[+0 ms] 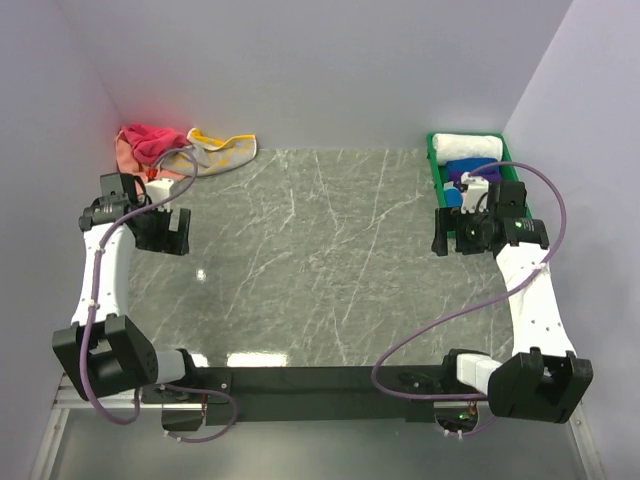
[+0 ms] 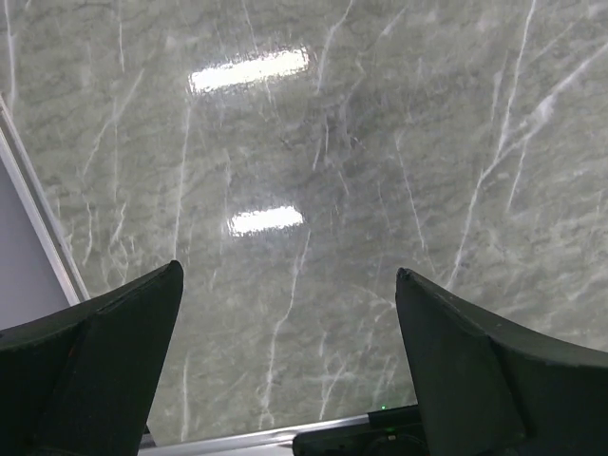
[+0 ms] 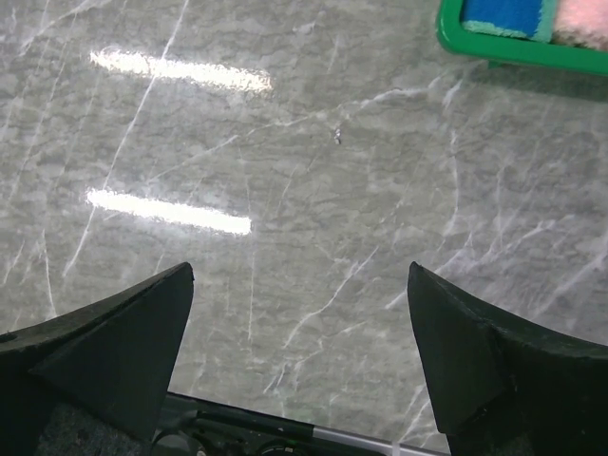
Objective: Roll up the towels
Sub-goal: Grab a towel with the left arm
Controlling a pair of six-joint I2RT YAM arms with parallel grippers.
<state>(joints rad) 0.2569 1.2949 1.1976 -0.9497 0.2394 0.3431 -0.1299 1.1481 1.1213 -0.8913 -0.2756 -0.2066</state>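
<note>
Left gripper, right gripper: wide open, empty. I'd pinch just the crumpled yellow cloth towel by its edge, at the grey marbled bench's far-left corner.

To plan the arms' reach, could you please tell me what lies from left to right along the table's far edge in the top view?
crimson pink towel → yellow towel → green tray

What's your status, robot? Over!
Left fingers, right fingers open, empty. Loose towels piled far-left corner; white towel in green tray. Nothing in the way.
</note>
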